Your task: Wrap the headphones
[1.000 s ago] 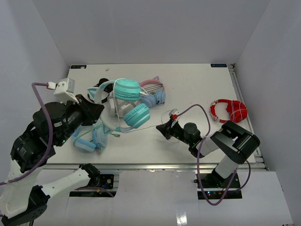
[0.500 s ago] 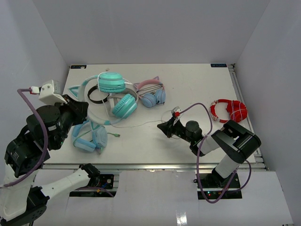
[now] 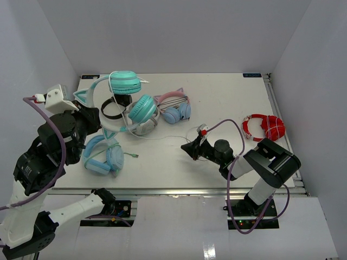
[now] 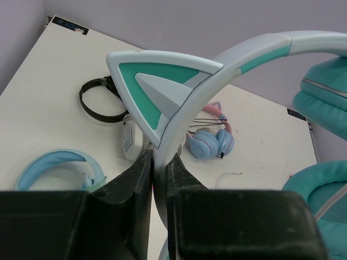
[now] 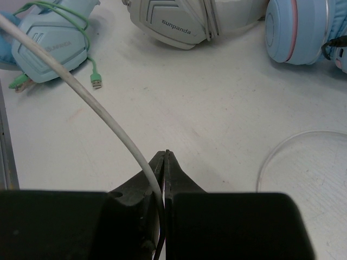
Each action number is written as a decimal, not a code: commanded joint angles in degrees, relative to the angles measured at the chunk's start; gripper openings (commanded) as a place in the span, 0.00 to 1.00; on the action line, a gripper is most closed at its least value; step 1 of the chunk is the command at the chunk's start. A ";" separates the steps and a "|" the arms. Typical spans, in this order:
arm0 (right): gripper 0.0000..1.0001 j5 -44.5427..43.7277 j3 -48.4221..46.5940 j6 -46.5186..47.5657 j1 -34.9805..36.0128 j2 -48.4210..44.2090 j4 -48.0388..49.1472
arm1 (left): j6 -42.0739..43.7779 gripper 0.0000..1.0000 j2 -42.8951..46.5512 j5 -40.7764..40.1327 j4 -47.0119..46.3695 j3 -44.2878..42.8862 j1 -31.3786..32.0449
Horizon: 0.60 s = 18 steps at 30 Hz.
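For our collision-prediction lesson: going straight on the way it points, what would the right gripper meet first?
Probably the white ear cup marked sunpanda, beyond bare table ahead of the right gripper; depth is hard to judge.

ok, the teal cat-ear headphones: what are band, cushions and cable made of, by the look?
Headband: looks like hard moulded plastic, smooth satin white with teal inlay, crisp edges.
Ear cushions: probably soft leatherette, matte teal, seam line.
Cable: likely rubbery plastic sheath, white, bending in a smooth curve.
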State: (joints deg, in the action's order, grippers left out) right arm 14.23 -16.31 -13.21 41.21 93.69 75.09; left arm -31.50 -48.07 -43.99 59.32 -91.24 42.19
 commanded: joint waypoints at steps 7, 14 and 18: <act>0.08 0.63 0.75 -0.59 -0.26 1.84 11.13 | 1.43 0.00 0.26 -7.14 -6.59 -2.44 -0.18; 0.08 0.53 0.84 -0.50 -0.26 2.40 11.48 | 3.49 0.00 0.30 -12.14 -6.73 -1.90 -0.10; 0.08 0.32 0.84 -0.46 -0.34 2.85 11.61 | 3.64 0.00 0.82 -10.97 -7.25 -1.83 -0.10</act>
State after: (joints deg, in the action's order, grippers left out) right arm 14.98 -15.99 -13.52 41.21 95.64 75.05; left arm -27.59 -48.23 -53.50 57.34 -91.25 42.19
